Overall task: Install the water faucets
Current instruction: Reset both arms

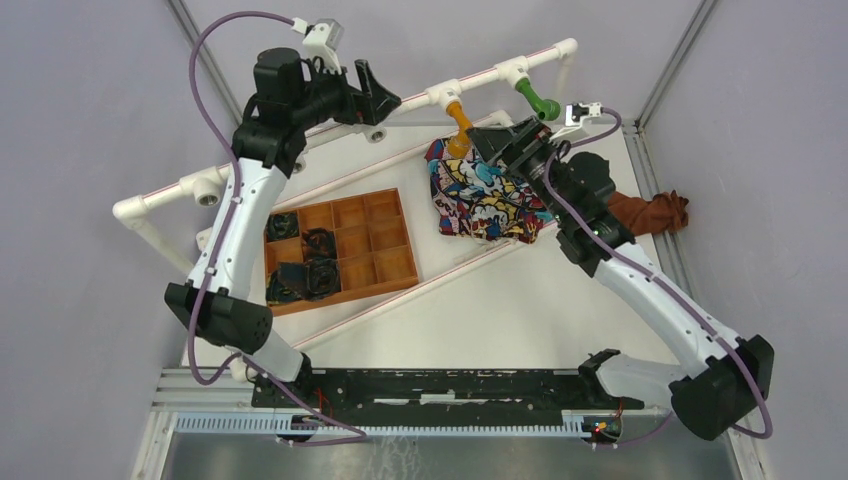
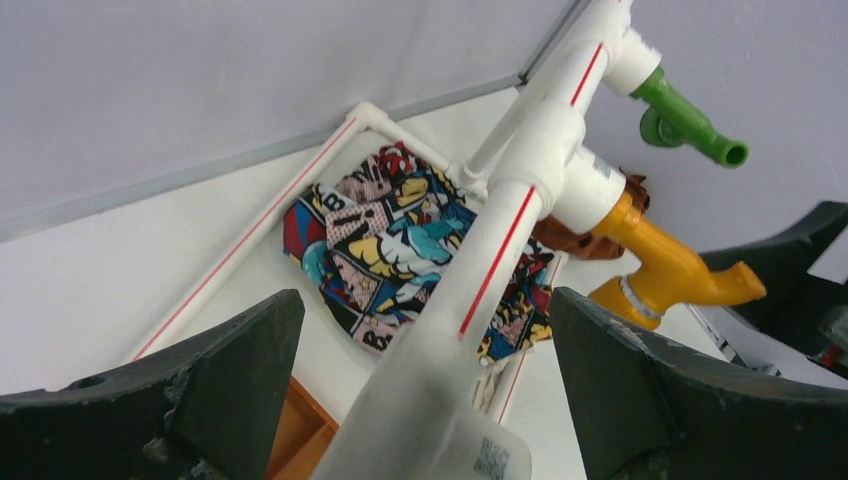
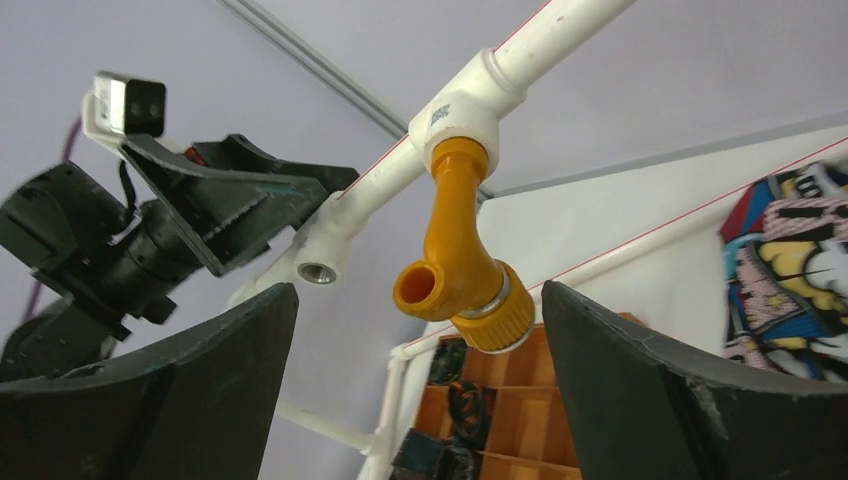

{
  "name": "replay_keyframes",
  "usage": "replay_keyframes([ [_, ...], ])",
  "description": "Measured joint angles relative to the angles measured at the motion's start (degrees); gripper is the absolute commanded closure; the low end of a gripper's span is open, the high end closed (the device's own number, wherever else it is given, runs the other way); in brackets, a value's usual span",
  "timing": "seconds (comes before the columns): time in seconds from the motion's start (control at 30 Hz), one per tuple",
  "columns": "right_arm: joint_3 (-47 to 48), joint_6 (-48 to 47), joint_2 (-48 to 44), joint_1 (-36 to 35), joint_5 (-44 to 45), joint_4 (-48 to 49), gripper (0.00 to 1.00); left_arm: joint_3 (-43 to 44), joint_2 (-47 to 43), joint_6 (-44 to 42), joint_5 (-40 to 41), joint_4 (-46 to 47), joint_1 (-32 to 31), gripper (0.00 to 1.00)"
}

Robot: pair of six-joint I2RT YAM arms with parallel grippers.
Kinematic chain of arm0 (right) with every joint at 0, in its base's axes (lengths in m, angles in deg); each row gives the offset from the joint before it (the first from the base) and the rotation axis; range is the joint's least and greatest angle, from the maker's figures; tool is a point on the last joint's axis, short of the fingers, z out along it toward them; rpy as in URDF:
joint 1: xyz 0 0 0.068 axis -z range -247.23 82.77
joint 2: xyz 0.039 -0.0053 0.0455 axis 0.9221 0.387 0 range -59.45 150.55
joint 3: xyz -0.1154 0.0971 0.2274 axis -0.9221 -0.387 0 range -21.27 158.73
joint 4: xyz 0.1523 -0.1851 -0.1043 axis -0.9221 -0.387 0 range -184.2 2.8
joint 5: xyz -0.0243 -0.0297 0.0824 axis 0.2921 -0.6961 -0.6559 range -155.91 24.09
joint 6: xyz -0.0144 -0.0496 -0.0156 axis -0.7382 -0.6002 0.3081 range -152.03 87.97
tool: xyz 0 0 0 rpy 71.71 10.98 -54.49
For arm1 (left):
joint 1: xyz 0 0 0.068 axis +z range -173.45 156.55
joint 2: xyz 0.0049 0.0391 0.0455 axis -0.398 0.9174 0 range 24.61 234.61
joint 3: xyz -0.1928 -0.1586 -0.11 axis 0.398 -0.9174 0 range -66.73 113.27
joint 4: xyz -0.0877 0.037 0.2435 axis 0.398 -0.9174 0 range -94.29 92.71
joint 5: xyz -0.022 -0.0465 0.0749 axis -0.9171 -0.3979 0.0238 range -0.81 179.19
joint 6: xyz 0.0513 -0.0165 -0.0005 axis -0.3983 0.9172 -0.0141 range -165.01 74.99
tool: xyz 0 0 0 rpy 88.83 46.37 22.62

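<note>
The orange-yellow faucet (image 1: 459,125) hangs by its threaded end from a T-fitting (image 1: 444,97) on the raised white pipe (image 1: 480,80). The green faucet (image 1: 537,100) hangs from the fitting to its right. My right gripper (image 1: 492,140) is open just beside the orange-yellow faucet. In the right wrist view that faucet (image 3: 455,270) sits between and beyond the open fingers (image 3: 640,400), untouched. My left gripper (image 1: 375,95) is open and straddles the pipe (image 2: 480,260) without gripping it. Both faucets show past it, orange-yellow (image 2: 665,265) and green (image 2: 690,120).
An empty T-fitting (image 1: 375,132) with a metal-threaded opening sits under my left gripper, another (image 1: 208,190) at the far left. A wooden compartment tray (image 1: 375,245) holds black parts. A comic-print cloth (image 1: 480,195) and a brown cloth (image 1: 650,212) lie at the right.
</note>
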Motion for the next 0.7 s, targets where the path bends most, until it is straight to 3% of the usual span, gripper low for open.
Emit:
replay_keyframes([
  [0.2, 1.9, -16.2, -7.0, 0.0, 6.1, -11.3, 0.02, 11.0, 4.0, 0.0, 4.8, -1.5, 0.0, 0.00],
  [0.33, 5.0, -28.3, -11.6, -0.1, 17.0, -22.5, 0.02, 15.2, 2.4, 0.0, 10.4, -2.8, 0.0, 0.00],
  [0.5, 10.2, -39.0, -14.5, -0.1, 33.0, -32.6, 0.02, 6.1, -7.8, 0.0, 16.9, -3.6, 0.0, 0.00],
  [0.7, 7.0, -47.5, -19.6, -0.1, 44.9, -34.3, 0.02, -4.0, -19.0, 0.1, 21.7, -5.9, 0.0, 0.00],
])
